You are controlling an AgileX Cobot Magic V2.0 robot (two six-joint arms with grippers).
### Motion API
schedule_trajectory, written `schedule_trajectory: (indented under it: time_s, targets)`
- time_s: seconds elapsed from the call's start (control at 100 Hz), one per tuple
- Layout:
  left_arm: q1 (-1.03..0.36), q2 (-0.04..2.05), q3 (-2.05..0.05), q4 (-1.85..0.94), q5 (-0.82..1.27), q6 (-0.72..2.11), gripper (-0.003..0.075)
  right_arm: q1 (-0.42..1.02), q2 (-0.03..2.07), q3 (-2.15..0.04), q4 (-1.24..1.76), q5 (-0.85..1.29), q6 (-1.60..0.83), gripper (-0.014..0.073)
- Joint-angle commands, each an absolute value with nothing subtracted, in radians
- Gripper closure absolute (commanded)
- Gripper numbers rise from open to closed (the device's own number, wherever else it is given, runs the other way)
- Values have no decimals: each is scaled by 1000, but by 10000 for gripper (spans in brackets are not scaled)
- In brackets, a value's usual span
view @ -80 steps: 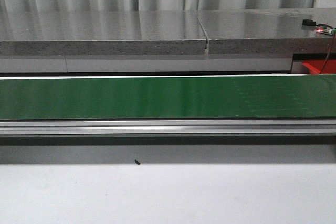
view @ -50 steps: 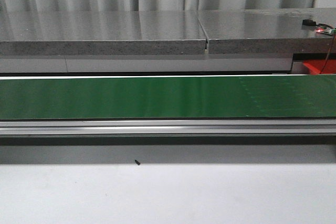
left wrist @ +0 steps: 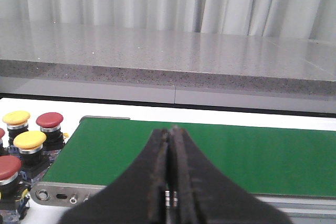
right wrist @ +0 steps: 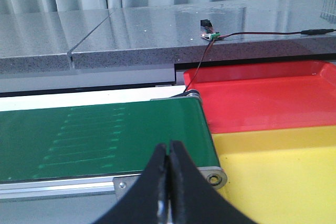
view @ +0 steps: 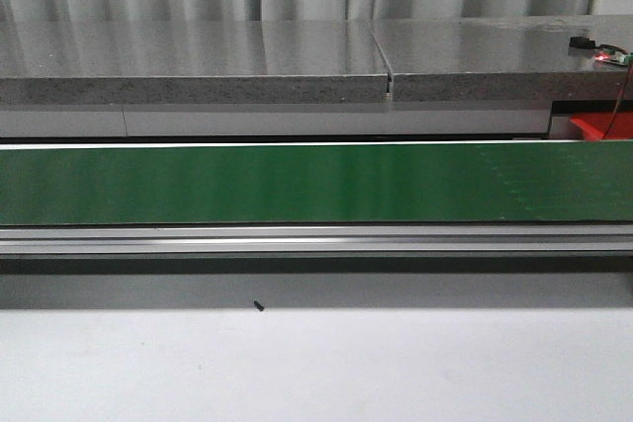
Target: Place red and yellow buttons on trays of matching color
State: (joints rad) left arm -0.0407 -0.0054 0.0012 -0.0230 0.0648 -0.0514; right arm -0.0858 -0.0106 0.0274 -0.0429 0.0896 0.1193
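Note:
My left gripper (left wrist: 169, 130) is shut and empty, near the left end of the green conveyor belt (left wrist: 236, 153). Beside that end stand red buttons (left wrist: 49, 121) and yellow buttons (left wrist: 30, 140), several in all. My right gripper (right wrist: 168, 146) is shut and empty, near the belt's right end (right wrist: 105, 135). The red tray (right wrist: 262, 98) and the yellow tray (right wrist: 283, 171) sit side by side past that end; both show nothing inside. The front view shows the bare belt (view: 316, 183) and a corner of the red tray (view: 601, 126); neither gripper shows there.
A grey stone counter (view: 198, 61) runs behind the belt. A small circuit board with a red light and cable (right wrist: 211, 36) lies on it above the red tray. A small black speck (view: 258, 305) lies on the white table in front of the belt's metal rail (view: 316, 240).

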Motion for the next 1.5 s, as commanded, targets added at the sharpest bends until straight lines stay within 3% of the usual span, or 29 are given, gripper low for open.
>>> schedule_trajectory:
  time_s: [0.0,0.21,0.39,0.93,1.03,1.2,1.25,1.49]
  targets:
    - [-41,-39,44,-25,-20,-62,739,-90,-31,13,-53,15,113,660]
    - [-41,-30,2,-25,16,-62,739,-90,-31,13,-53,15,113,660]
    - [-41,27,-119,13,184,-62,739,-90,-31,13,-53,15,113,660]
    - [-41,395,-381,25,376,-62,730,-90,-31,13,-53,15,113,662]
    - [-41,450,-415,25,382,-62,636,-90,-31,13,-53,15,113,662]
    - [-41,483,-446,25,377,-62,283,-90,-31,13,-53,15,113,662]
    - [-41,483,-448,25,372,-62,220,-90,-31,13,-53,15,113,662]
    - [-41,483,-474,25,400,-110,196,-90,-31,13,-53,15,113,662]
